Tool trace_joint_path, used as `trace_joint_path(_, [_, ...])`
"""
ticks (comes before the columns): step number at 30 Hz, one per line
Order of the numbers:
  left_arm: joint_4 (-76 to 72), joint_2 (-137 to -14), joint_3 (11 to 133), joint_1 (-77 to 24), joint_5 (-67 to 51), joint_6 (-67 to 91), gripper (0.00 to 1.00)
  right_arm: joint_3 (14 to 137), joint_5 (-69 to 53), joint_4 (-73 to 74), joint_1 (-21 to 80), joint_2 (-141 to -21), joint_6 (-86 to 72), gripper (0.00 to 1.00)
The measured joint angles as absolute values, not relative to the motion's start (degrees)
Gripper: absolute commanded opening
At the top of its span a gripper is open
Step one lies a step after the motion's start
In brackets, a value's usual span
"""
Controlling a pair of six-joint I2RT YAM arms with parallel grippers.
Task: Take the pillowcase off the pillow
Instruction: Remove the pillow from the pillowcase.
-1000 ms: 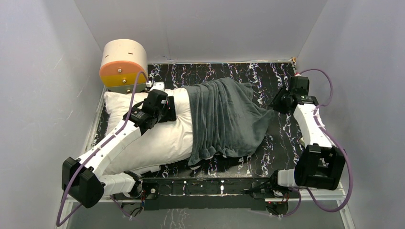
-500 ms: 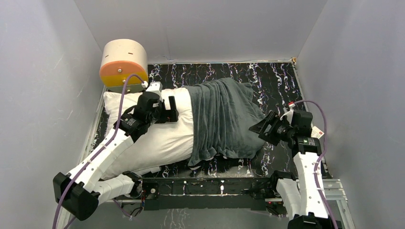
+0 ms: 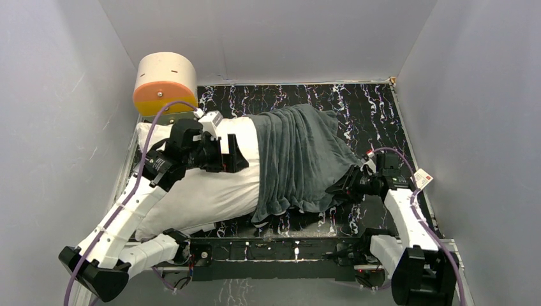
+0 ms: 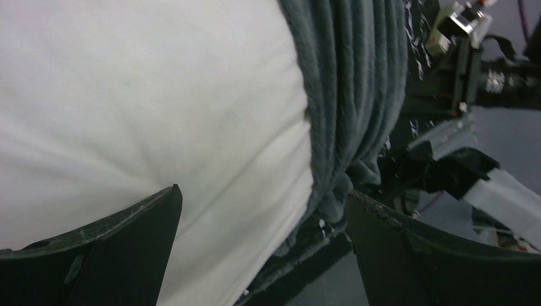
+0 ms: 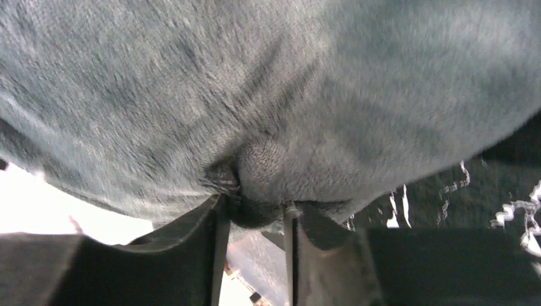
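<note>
Right gripper [image 3: 339, 188] moved in on pillowcase [image 3: 300, 153], near the table's [image 3: 383, 115] right edge.
Jaws pinch a fabric fold; left gripper [image 3: 239, 156] spread wide over pillow [image 3: 204, 191].

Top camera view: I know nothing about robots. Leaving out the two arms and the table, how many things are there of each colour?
White: 2, the large plump white stuffed pillow and a small white card by the table's right edge
Dark grey-green: 1, the soft plush grey-green pillowcase, partly over the pillow
Cream and orange: 1, the cream-and-orange cylinder at the far left corner
Total: 4
</note>
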State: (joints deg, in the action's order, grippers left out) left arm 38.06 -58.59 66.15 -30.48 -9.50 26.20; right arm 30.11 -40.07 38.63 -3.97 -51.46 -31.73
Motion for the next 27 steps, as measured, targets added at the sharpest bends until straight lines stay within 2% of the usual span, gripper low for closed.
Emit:
trace_joint_path(1, [38.7,-58.2,65.6,-30.5,-13.0,26.6,0.98,30.1,-39.7,36.8,-3.4,-52.8,-32.6,0.25])
trace_joint_path(5, [39.4,-55.1,58.9,-30.5,-22.9,29.0,0.98,30.9,-37.2,28.3,1.3,-58.1,-37.9,0.23])
trace_joint_path(12, [37.3,-44.4,44.5,-30.7,-27.5,40.2,0.98,37.9,-31.3,21.3,6.5,-64.7,-40.6,0.30])
trace_joint_path(17, [25.6,-40.8,37.4,-30.8,-24.3,52.3,0.98,39.9,-27.2,20.8,6.6,-64.4,-40.1,0.53])
trace_joint_path(20, [24.3,-45.6,39.3,-31.3,-19.2,51.8,0.98,40.9,-24.8,23.0,6.7,-61.7,-38.7,0.68])
trace_joint_path(27, [26.3,-60.5,48.4,-32.4,-5.7,40.7,0.97,41.6,-21.2,31.2,6.8,-50.1,-37.4,0.80])
